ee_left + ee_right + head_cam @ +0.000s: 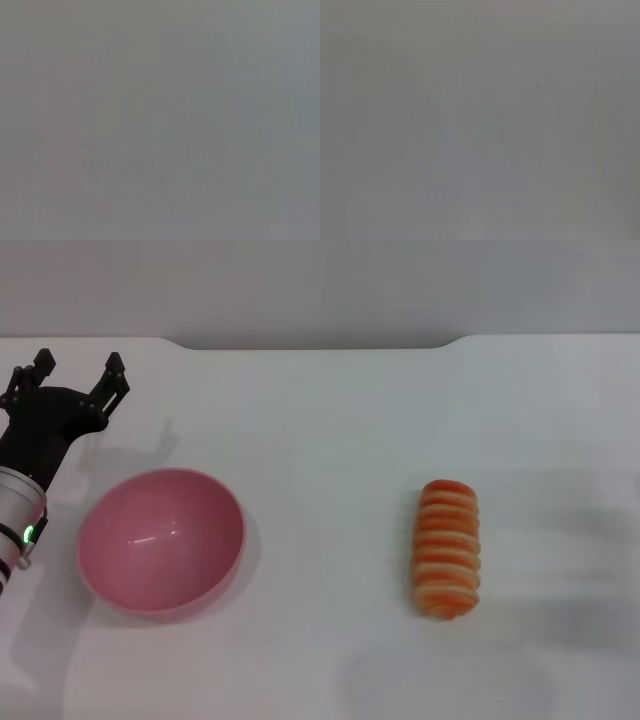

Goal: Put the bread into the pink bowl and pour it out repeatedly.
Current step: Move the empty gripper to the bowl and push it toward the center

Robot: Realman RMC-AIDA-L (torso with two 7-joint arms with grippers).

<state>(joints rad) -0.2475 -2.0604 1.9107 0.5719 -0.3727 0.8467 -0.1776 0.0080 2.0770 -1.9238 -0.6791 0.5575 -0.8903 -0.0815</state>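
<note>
The pink bowl [162, 540] sits upright and empty on the white table [330, 420] at the left of the head view. The bread [448, 547], striped orange and cream, lies on the table to the right of the bowl, well apart from it. My left gripper [78, 372] hovers at the far left, beyond the bowl's far-left side, open with nothing between its black fingers. The right gripper is out of view. Both wrist views show only a flat grey field.
The table's far edge [320, 342] runs across the top of the head view against a grey wall. Soft shadows fall on the table at the right and near the front.
</note>
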